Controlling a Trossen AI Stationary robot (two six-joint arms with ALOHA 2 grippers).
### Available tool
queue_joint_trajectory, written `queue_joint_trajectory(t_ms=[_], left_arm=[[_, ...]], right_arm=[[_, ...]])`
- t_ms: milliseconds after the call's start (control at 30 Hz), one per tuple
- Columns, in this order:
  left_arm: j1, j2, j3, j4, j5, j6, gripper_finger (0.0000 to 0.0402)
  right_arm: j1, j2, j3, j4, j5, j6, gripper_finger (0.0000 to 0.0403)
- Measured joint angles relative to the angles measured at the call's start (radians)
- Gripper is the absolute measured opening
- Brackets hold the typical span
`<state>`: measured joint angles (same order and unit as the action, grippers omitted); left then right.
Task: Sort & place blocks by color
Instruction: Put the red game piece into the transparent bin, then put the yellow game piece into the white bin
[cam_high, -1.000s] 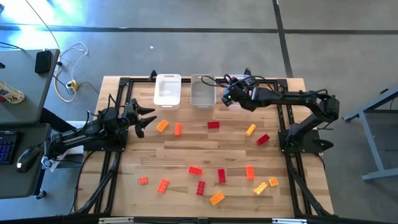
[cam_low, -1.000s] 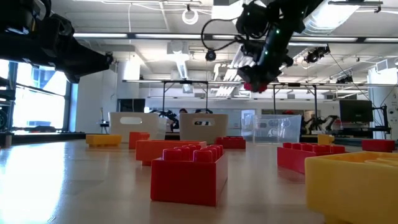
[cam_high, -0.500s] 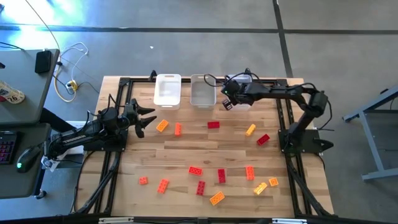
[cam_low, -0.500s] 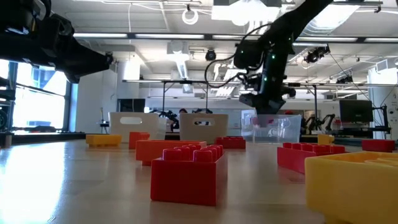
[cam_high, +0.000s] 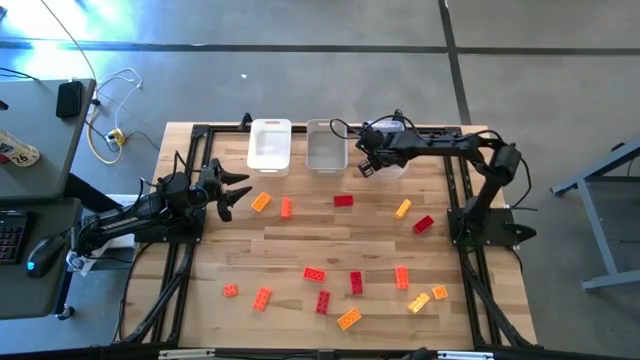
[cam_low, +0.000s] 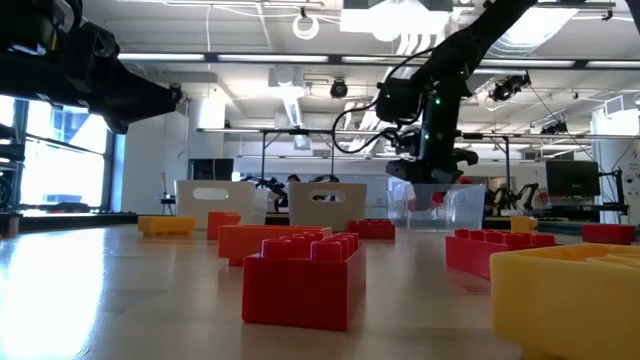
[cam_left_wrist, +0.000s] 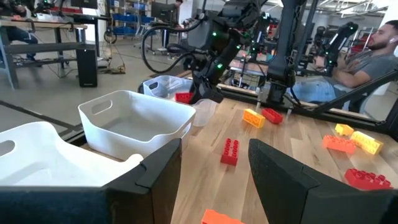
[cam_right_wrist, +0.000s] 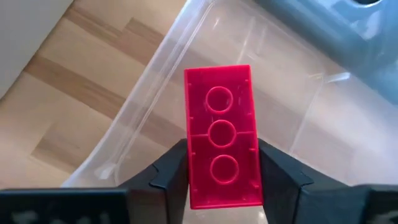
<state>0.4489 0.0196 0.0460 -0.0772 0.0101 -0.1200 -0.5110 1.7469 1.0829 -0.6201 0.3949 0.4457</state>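
Note:
My right gripper (cam_right_wrist: 222, 163) is opening to let go of a red block (cam_right_wrist: 221, 124) and hangs over the clear bin (cam_right_wrist: 311, 118) at the table's far edge; in the high view it is right of the grey bin (cam_high: 326, 148) and white bin (cam_high: 270, 145). Several red, orange-red and yellow-orange blocks lie flat on the table, among them a red one (cam_high: 343, 201) and a yellow-orange one (cam_high: 403, 208). My left gripper (cam_high: 238, 190) waits open above the table's left side, near an orange block (cam_high: 260, 202). My right gripper is loosening its hold on the red block between its two fingers (cam_right_wrist: 174, 165), which lie on its two long sides near one end (cam_right_wrist: 222, 186). The fingers point down from above. The block's hollow underside faces the wrist camera. It is down inside the clear bin.
The three bins stand in a row along the far edge. A black frame (cam_high: 185, 250) runs along the left and right sides of the table. Loose blocks cluster near the front (cam_high: 322, 300), with bare wood (cam_high: 300, 240) in the middle.
My right gripper, now opening to let go of the red block, has come down from well above the table to just over the clear bin.

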Motion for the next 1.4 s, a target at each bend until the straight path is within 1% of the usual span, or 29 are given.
queue_joint_trajectory(t_ms=[67, 133, 233, 367, 533, 733, 933, 1100, 1267, 1400], left_arm=[[0.0, 0.0, 0.0, 0.0, 0.0, 0.0, 0.0175], [0.0, 0.0, 0.001, -0.001, 0.0, 0.0, 0.0175], [0.0, 0.0, 0.016, -0.005, 0.001, -0.001, 0.0175], [0.0, 0.002, 0.059, -0.038, 0.0, -0.023, 0.0175], [0.0, 0.055, 0.156, -0.18, -0.009, -0.028, 0.0175], [0.0, 0.192, 0.239, -0.199, -0.074, -0.071, 0.0175], [0.0, 0.356, 0.32, -0.217, -0.111, -0.181, 0.0175], [0.0, 0.504, 0.418, -0.321, -0.111, -0.245, 0.0175], [0.0, 0.65, 0.506, -0.407, -0.116, -0.247, 0.0175], [0.0, 0.751, 0.57, -0.469, -0.116, -0.252, 0.0175]], right_arm=[[0.001, 0.0, 0.001, 0.0, 0.025, -0.013, 0.0177], [0.001, 0.0, 0.007, -0.005, 0.023, -0.033, 0.0195], [0.0, 0.001, 0.027, -0.022, 0.019, -0.043, 0.021], [0.001, 0.001, 0.075, -0.057, 0.015, -0.046, 0.0214], [0.015, 0.001, 0.143, -0.123, 0.017, -0.046, 0.0215], [0.071, 0.001, 0.219, -0.165, 0.046, -0.061, 0.0215], [0.13, 0.001, 0.313, -0.196, 0.097, -0.088, 0.0215], [0.159, 0.0, 0.396, -0.253, 0.109, -0.107, 0.0215], [0.167, 0.0, 0.454, -0.278, 0.11, -0.106, 0.0215], [0.167, 0.0, 0.473, -0.286, 0.11, -0.11, 0.0215]])
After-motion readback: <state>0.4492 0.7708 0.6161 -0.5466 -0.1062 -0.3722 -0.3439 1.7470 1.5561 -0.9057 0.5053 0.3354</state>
